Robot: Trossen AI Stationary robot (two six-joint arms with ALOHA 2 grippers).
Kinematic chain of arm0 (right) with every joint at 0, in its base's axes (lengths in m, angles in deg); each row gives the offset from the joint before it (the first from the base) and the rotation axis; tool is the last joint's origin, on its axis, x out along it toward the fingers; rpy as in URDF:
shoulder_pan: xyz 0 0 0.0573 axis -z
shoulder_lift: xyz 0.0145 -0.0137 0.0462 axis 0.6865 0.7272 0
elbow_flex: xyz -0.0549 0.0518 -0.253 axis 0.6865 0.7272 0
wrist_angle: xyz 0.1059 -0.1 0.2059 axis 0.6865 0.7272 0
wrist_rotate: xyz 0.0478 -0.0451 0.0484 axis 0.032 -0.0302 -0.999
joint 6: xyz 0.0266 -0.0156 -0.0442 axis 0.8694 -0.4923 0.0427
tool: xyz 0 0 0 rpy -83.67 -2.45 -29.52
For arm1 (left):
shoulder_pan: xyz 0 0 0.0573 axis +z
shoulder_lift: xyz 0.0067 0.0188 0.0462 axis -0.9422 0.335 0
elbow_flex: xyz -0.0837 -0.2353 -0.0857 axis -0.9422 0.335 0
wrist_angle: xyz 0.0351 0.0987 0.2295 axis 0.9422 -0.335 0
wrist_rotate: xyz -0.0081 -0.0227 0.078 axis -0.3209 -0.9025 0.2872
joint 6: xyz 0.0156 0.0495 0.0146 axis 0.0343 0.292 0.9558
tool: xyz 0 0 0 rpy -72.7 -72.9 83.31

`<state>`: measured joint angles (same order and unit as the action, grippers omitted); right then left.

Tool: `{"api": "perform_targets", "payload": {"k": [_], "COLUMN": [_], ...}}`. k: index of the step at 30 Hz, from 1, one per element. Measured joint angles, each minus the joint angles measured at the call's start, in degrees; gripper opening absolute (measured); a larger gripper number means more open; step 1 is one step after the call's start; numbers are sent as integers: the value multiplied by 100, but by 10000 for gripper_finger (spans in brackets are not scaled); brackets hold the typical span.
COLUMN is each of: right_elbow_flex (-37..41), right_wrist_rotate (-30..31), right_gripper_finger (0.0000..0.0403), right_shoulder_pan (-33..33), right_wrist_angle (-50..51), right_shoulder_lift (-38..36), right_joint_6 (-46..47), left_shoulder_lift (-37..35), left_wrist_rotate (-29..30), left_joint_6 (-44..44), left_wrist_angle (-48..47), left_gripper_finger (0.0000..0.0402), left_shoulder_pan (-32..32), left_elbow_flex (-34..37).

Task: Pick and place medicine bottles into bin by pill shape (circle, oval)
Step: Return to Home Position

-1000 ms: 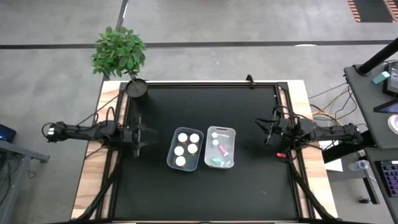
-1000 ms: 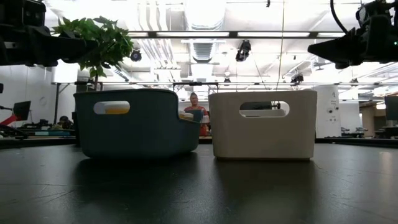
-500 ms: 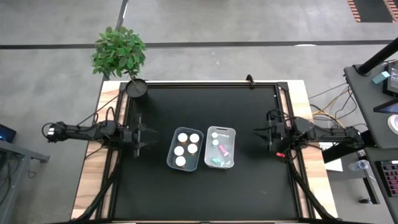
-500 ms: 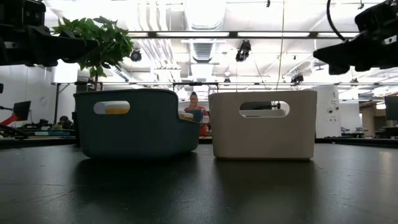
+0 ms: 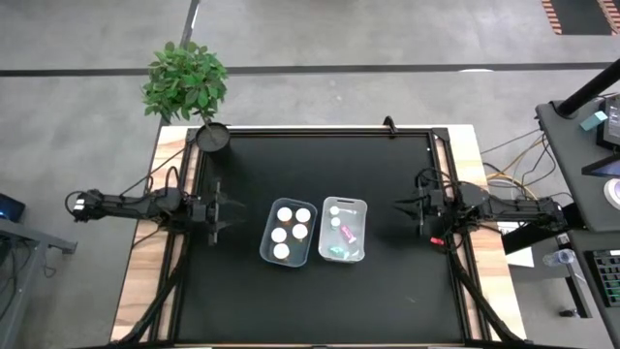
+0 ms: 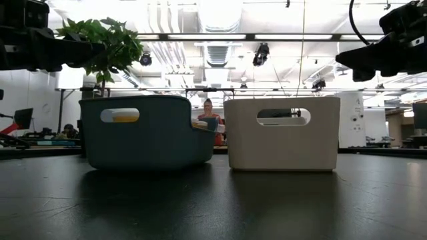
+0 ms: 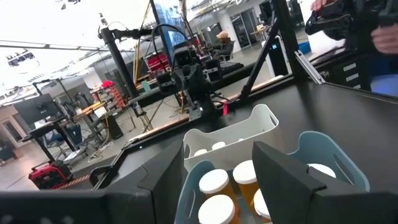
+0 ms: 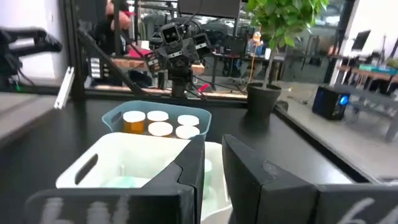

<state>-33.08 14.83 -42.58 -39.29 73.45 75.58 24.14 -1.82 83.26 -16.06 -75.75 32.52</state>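
Observation:
A blue-grey bin (image 5: 268, 244) near the table's middle holds several orange bottles with white caps (image 5: 289, 229), standing upright; they also show in the left wrist view (image 7: 217, 185) and the right wrist view (image 8: 158, 122). A white bin (image 5: 360, 206) stands right of it and holds small bottles, one pink (image 5: 347, 233) and one teal (image 5: 337, 250). My left gripper (image 5: 235, 208) hangs open and empty left of the blue-grey bin, above the table (image 7: 217, 148). My right gripper (image 5: 405, 211) hangs empty right of the white bin, its fingers a little apart (image 8: 212, 140).
A black pot with a green plant (image 5: 213, 138) stands at the table's far left corner. The black mat (image 5: 320, 301) lies bare in front of the bins. A person (image 6: 210, 110) shows in the room beyond the table.
My right gripper has shifted a little toward the table's near edge and sunk slightly, then kept still. The bins and bottles have not moved.

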Motion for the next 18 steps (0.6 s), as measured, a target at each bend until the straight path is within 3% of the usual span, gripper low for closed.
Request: {"api": "perform_targets", "payload": {"k": [9,18], "right_elbow_flex": [2,4], "right_wrist_rotate": [0,3], "right_gripper_finger": [50,50], "right_shoulder_pan": [0,0], "right_wrist_angle": [-1,-1], "right_shoulder_lift": [11,11], "right_joint_6": [1349,1325], "left_shoulder_lift": [2,2], "left_wrist_rotate": [0,0], "left_joint_6": [0,0], "left_wrist_angle": [-1,-1], "left_gripper_finger": [175,175], "left_shoulder_pan": [0,0], "left_elbow_flex": [0,0]}}
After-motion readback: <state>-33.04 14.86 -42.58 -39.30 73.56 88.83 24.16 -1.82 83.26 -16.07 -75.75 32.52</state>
